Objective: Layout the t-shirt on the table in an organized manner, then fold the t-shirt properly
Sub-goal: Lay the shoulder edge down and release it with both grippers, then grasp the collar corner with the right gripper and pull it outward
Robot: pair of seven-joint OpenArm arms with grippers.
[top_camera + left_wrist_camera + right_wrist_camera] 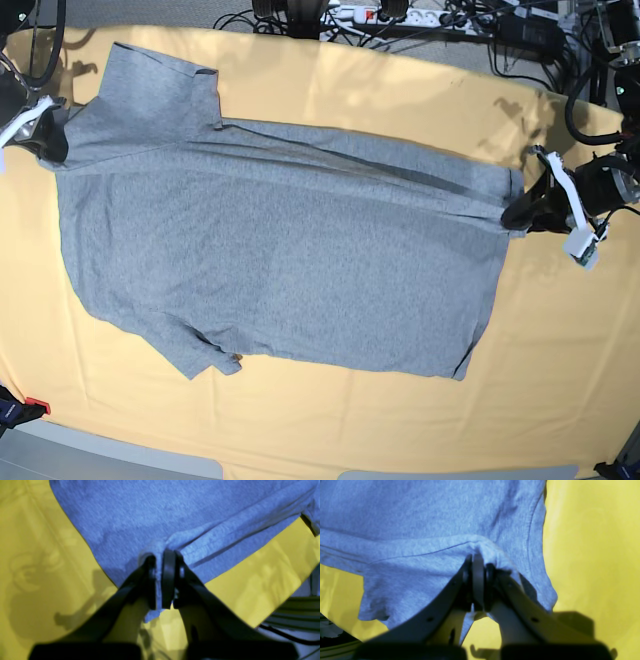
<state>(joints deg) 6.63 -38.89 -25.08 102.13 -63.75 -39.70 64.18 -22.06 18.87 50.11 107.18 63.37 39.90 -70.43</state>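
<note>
Left wrist view: the left gripper (160,580) is clamped on a bunched edge of the t-shirt (175,517) above the table (37,555). Right wrist view: the right gripper (478,580) pinches a fold of grey cloth. Base view: the shirt lies spread across the table's middle, plain side up, an arm holding its far part up at each end.

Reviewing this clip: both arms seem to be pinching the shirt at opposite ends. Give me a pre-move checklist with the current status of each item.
1. Left gripper shut on the t-shirt edge: ok.
2. Right gripper shut on the shirt near a sleeve: ok.
3. Shirt stretched between the two grips: ok.
4. Shirt lying smooth: not ok; a long fold ridge runs along the far side.
5. Shirt fully on the table: not ok; both grippers hold its far part up off the table.
6. Printed side up or down: cannot tell; only plain grey shows.
</note>
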